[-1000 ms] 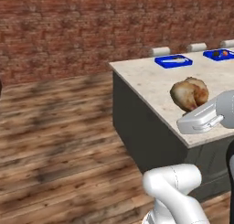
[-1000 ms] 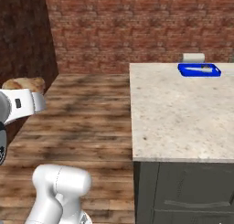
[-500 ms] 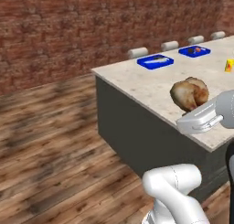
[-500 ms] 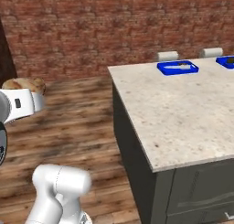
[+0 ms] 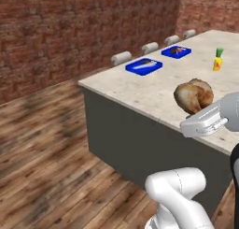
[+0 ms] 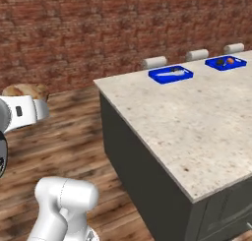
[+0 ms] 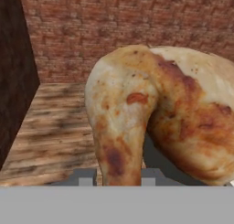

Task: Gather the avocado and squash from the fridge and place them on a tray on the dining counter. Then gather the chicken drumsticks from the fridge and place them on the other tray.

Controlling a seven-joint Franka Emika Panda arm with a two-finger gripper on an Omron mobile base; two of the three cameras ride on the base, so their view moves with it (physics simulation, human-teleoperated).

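The claw [image 7: 114,179] is clamped on the chicken drumsticks [image 7: 160,113], held in the air off the desk [image 6: 197,117]. Two blue trays sit along its far edge: one tray [image 5: 144,66] nearer the corner, the other tray [image 5: 176,51] beyond.

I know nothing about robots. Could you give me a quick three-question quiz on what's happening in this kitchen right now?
1. True or false: the gripper is carrying a chicken drumstick.
2. Which tray on the dining counter holds the avocado and squash: A the tray farther off, B the other tray nearer the counter's end?
3. What lies in the nearer tray?

Key: 1 true. 2 A. 3 Something small and pale, too small to identify.
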